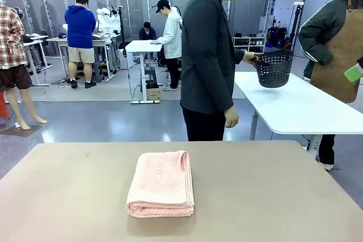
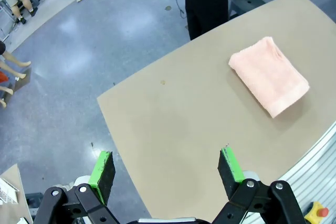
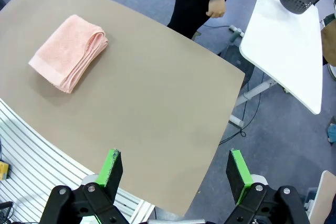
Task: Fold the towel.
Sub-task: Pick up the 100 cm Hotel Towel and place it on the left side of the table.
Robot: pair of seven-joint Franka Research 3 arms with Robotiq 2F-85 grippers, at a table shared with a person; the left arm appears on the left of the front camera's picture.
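The pink towel (image 1: 161,184) lies folded in a thick stack in the middle of the tan surface (image 1: 272,196). It looks soft, light and floppy, so grab an edge. Both the left gripper (image 2: 167,169) and the right gripper (image 3: 176,169) hover high with jaws wide apart, holding nothing.

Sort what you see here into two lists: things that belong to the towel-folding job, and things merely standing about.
Belongs to the job:
- pink towel, lying folded on the brown table
- left gripper, open
- right gripper, open

Standing about:
- dark basket, held by the person over the white table
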